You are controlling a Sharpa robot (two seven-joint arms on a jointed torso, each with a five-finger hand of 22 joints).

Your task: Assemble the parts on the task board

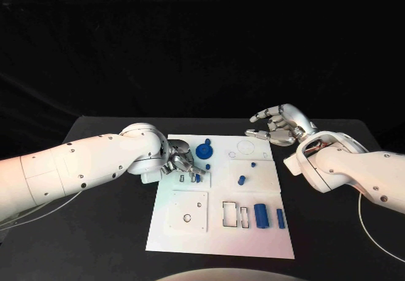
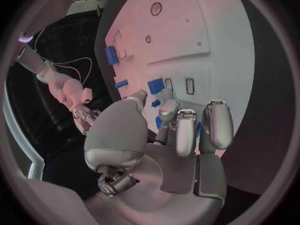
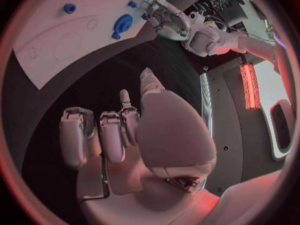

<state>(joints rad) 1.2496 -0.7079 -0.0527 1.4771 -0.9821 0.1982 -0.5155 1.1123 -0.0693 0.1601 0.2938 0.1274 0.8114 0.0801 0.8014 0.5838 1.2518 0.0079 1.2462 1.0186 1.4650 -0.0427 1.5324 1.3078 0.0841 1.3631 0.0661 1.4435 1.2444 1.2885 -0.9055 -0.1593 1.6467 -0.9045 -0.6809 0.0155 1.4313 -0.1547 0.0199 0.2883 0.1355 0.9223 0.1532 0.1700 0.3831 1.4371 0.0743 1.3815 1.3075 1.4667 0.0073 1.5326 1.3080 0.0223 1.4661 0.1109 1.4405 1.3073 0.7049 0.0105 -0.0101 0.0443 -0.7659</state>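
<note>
From the head view we see the white board [image 1: 221, 234] lying in the middle of the black counter [image 1: 101, 234], with our left hand [image 1: 179, 163] down at its left edge, about midway along, the fingers [image 1: 187, 168] curled over a small blue piece [image 1: 198, 177] that stands by a narrow slot there; whether they actually pinch it we cannot tell from here. Just beyond sits a larger round blue part [image 1: 204, 151], two small blue pegs [image 1: 242, 180] stand toward the middle, and two blue bars [image 1: 261, 215] lie near the right near corner beside empty rectangular outlines. Our right hand [image 1: 278, 125] hovers off the far right corner of the board, its fingers bent but apart, holding nothing. In the left wrist view the left hand's fingers [image 2: 187, 127] arch down toward the board [image 2: 219, 50] with a bit of blue showing between them, the grip itself hidden. In the right wrist view the right hand [image 3: 125, 135] is plainly empty above the dark counter, and across the board [image 3: 56, 35] the round part [image 3: 122, 23] and the left hand [image 3: 164, 16] show. We judge the step in hand is seating the small piece at the left edge; next calls for lining it up with its slot and pressing straight down.
</note>
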